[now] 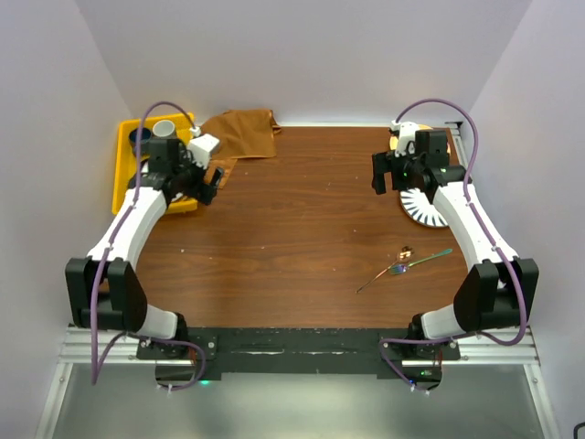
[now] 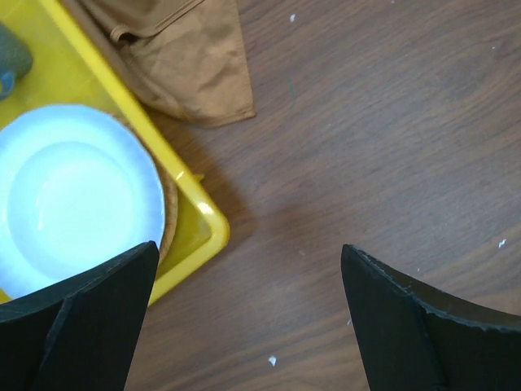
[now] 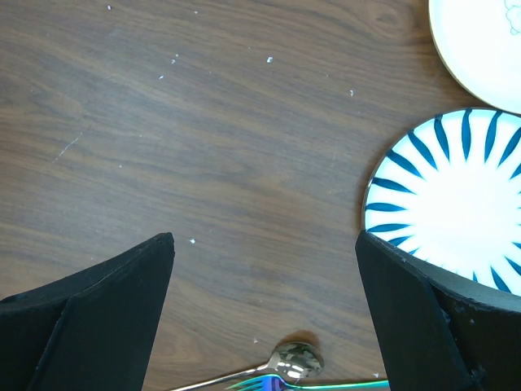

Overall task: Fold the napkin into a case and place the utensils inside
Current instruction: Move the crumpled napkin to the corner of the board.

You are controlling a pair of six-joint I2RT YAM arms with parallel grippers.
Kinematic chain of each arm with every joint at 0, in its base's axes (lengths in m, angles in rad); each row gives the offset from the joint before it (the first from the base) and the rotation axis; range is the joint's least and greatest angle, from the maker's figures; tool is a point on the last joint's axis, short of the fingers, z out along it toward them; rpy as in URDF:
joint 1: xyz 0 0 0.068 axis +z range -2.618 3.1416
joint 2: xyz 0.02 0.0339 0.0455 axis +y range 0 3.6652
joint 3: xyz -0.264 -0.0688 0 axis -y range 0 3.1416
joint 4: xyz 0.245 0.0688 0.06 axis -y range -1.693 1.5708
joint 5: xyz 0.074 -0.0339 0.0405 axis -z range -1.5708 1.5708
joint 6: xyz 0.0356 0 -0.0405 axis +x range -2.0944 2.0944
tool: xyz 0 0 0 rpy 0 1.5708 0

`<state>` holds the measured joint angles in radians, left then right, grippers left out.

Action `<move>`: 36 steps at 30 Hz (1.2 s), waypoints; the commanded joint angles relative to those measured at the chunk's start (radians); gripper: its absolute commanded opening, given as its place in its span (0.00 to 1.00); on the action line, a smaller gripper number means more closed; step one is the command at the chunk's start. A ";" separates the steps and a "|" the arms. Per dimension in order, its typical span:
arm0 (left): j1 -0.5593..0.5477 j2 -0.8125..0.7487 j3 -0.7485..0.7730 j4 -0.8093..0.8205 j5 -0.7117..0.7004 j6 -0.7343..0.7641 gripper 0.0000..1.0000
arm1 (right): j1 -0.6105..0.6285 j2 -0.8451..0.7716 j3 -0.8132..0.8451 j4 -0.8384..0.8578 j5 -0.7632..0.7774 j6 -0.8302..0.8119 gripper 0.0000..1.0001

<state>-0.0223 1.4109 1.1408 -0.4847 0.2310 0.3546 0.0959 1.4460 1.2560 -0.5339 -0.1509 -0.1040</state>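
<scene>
The rust-brown napkin (image 1: 242,133) lies crumpled at the table's back left, beside the yellow tray (image 1: 128,165); the left wrist view has it (image 2: 191,61) at the top. The utensils (image 1: 402,267) lie loose on the wood at the front right; the right wrist view catches a spoon bowl (image 3: 297,360) and an iridescent fork head (image 3: 264,382) at its bottom edge. No case is in view. My left gripper (image 1: 212,186) hangs open beside the tray's corner, holding nothing. My right gripper (image 1: 382,174) hangs open over bare wood, well behind the utensils, holding nothing.
The yellow tray (image 2: 195,236) holds a white plate (image 2: 73,195), a grey cup (image 1: 164,129) and a dark blue cup. A blue-striped white plate (image 3: 456,204) lies at the right, with a pale yellow plate (image 3: 484,41) behind it. White walls close the table's back and sides.
</scene>
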 commanded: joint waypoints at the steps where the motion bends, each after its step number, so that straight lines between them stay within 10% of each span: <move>1: -0.099 0.107 0.129 0.063 -0.114 0.044 1.00 | 0.004 -0.012 0.003 0.028 -0.024 0.023 0.98; 13: -0.209 0.618 0.606 0.161 -0.134 0.012 1.00 | 0.004 -0.016 -0.007 0.008 -0.036 -0.022 0.98; 36: -0.249 1.025 0.910 0.264 -0.093 -0.042 0.76 | 0.005 0.053 -0.001 -0.012 -0.053 -0.054 0.98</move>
<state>-0.2581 2.4012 1.9816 -0.2531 0.1120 0.3389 0.0978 1.4914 1.2297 -0.5392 -0.2012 -0.1295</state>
